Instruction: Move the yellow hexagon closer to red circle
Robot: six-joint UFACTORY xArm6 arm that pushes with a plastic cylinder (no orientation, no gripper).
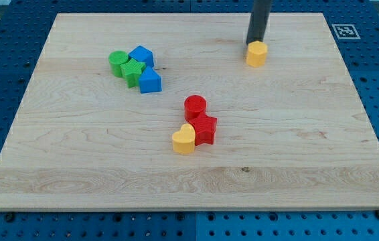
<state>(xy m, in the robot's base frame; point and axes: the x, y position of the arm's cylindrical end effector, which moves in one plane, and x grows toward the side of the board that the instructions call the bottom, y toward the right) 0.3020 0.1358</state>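
The yellow hexagon [256,53] sits near the view's top, right of centre. My tip [252,43] stands right behind it, at its upper left edge, touching or nearly touching. The red circle [195,106] lies near the board's middle, well below and to the left of the hexagon. A red star [205,128] sits just below the circle, and a yellow heart [184,140] touches the star's lower left.
A cluster at the view's upper left holds a green circle [117,62], a green star [133,71], a blue block [141,55] and a second blue block [150,80]. The wooden board [296,167] rests on a blue perforated table.
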